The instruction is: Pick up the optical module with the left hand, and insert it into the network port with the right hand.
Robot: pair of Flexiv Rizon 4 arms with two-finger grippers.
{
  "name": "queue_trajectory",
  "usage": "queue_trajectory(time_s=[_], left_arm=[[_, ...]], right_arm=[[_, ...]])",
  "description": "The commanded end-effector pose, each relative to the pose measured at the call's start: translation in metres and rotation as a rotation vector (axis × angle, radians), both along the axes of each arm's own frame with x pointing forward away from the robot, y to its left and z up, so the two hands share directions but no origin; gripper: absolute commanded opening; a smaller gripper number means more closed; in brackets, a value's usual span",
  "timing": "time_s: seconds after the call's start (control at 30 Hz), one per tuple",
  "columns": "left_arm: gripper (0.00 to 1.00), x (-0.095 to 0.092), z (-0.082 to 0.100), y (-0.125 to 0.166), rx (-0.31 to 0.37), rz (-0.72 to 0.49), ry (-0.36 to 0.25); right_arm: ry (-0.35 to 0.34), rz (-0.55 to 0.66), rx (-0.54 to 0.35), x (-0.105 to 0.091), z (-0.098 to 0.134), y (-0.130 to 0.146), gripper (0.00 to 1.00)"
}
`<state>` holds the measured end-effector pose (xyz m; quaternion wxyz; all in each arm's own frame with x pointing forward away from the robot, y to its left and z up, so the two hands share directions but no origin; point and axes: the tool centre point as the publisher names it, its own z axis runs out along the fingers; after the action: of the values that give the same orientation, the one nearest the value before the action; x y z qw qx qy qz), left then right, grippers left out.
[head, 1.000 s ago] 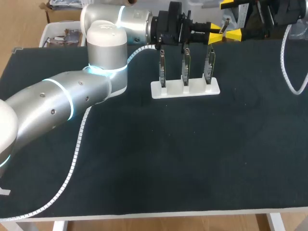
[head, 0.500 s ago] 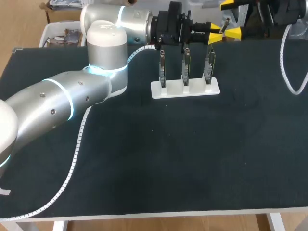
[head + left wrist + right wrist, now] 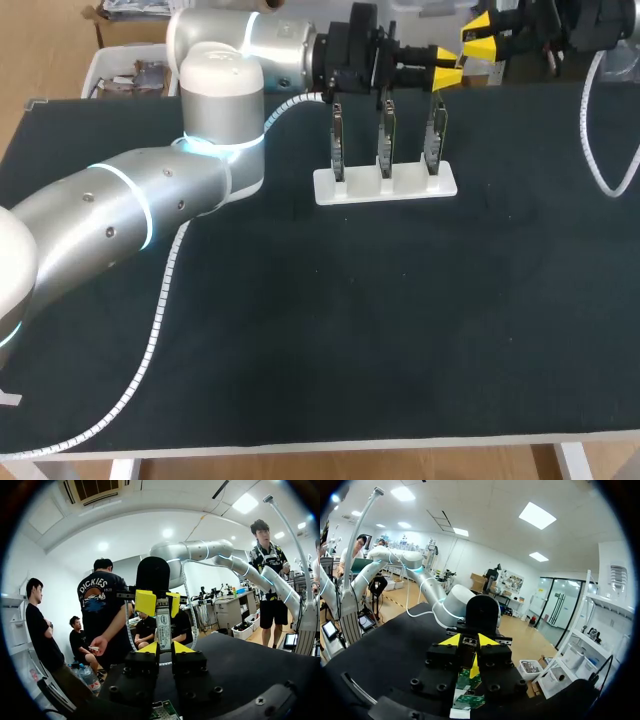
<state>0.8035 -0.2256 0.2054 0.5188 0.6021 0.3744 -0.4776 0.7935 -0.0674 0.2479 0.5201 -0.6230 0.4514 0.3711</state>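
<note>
Head view: L hand (image 3: 446, 68) grips module (image 3: 163, 625) over worktop (image 3: 400, 330) far edge; R hand (image 3: 479, 36) clamps its other end. Card rack (image 3: 386, 185) just nearer; open room beyond that.

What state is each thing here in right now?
Left pincer: shut on the optical module.
Optical module: held in the air, between both pincers.
Right pincer: at the module's far end, grip unclear.
Network cards: standing upright in the white stand.
</note>
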Motion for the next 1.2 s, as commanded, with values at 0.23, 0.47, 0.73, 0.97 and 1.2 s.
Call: queue_trajectory(time_s=[0.23,0.47,0.73,0.97,1.2], left_arm=[[0.00,0.0048,-0.0009,-0.0029,0.001,-0.016,-0.001],[0.47,0.0048,-0.0009,-0.0029,0.001,-0.016,-0.001],[1.00,0.0048,-0.0009,-0.0029,0.001,-0.016,-0.001],[1.00,0.0048,-0.0009,-0.0029,0.001,-0.016,-0.001],[1.00,0.0048,-0.0009,-0.0029,0.001,-0.016,-0.001]], right_arm=[[-0.001,-0.002,0.000,0.0021,0.0005,0.0001,0.00],[-0.001,-0.002,0.000,0.0021,0.0005,0.0001,0.00],[-0.001,-0.002,0.000,0.0021,0.0005,0.0001,0.00],[-0.001,-0.002,0.000,0.0021,0.0005,0.0001,0.00],[-0.001,-0.002,0.000,0.0021,0.0005,0.0001,0.00]])
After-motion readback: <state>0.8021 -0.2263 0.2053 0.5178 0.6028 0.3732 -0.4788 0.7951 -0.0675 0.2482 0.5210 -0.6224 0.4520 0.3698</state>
